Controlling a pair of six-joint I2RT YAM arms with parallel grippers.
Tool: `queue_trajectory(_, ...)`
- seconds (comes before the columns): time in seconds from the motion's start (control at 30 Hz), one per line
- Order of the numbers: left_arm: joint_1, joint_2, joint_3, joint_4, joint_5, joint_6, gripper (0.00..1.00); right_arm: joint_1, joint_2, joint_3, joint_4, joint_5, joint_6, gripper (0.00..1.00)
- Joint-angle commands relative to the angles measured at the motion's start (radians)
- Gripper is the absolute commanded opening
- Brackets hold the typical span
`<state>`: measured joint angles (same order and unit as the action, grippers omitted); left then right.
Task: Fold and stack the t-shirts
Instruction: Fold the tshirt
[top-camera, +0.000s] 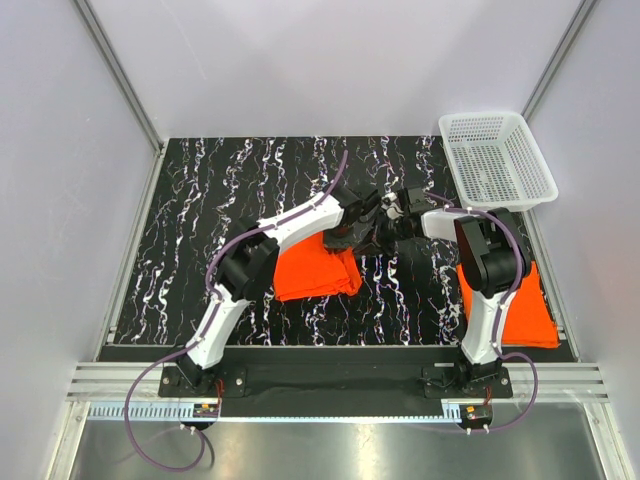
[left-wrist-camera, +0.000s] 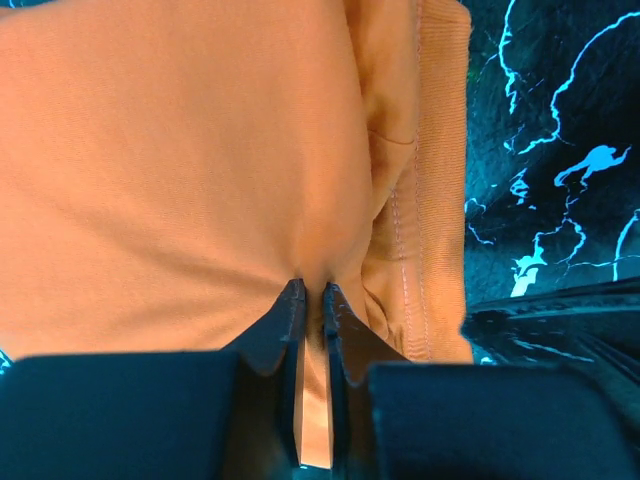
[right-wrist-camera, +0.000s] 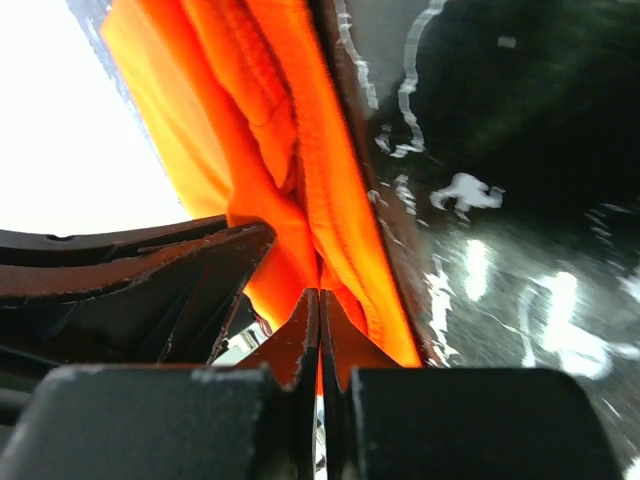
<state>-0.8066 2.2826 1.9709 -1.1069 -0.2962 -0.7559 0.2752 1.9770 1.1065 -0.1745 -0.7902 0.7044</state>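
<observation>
**Two claws pinching one edge of a folded shirt**

Nearest the arm bases, at the near right of the table (top-camera: 230, 200), a second t-shirt (top-camera: 535, 310) lies flat and partly hidden behind the right arm; further in, near the middle, the folded t-shirt (top-camera: 312, 272) rests as a compact orange block on the dark marbled surface. We judge both garments to be light, thin and quite limp; such cloth drapes and sags from any single pinch, does not slide much on itself, and cannot break; it is best taken at an edge or corner, ideally at two spaced points so that the layers rise together rather than peel apart; the ribbed band (left-wrist-camera: 440, 150) offers a firmer, thicker hold than the plain body.

At the far right corner of the folded t-shirt, the left gripper (left-wrist-camera: 312, 298) is clenched; its jaws stand almost together with a thin pleat of orange cloth caught between them and wrinkles running out from the pinch. Just beside it the right gripper (right-wrist-camera: 320, 300) is likewise clenched on a fold of orange cloth, which we take to be the same shirt's edge; each wrist view shows the other claw's dark body close alongside. How many layers each pinch holds we cannot tell.

Farthest off, at the far right corner, the white mesh basket (top-camera: 497, 160) stands well apart from both shirts.
</observation>
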Motion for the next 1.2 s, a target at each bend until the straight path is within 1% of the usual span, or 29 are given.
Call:
queue_trajectory(0.0,0.004,-0.061,0.033,0.024,0.009,0.007,0.08,0.033,0.02,0.038,0.085,-0.053,0.035,0.0)
queue_trajectory(0.2,0.004,-0.124,-0.023,0.033,0.023,0.006,0.06,0.074,0.066,0.044,0.145,-0.041,0.084,0.0)
queue_trajectory(0.37,0.004,-0.159,-0.041,0.038,0.028,0.018,0.05,0.105,0.126,0.055,0.162,-0.011,0.075,0.0)
queue_trajectory(0.5,0.004,-0.186,-0.049,0.048,0.051,0.026,0.02,0.107,0.134,0.024,0.127,0.101,0.058,0.0)
queue_trajectory(0.7,0.003,-0.204,-0.052,0.065,0.114,0.024,0.0,0.108,0.126,0.001,0.083,0.183,0.034,0.0)
queue_trajectory(1.0,0.003,-0.193,-0.041,0.079,0.164,0.021,0.0,0.108,0.123,0.01,0.05,0.203,0.023,0.0)
queue_trajectory(1.17,0.003,-0.229,-0.063,0.097,0.158,0.01,0.0,0.108,0.114,0.004,0.036,0.221,0.021,0.0)
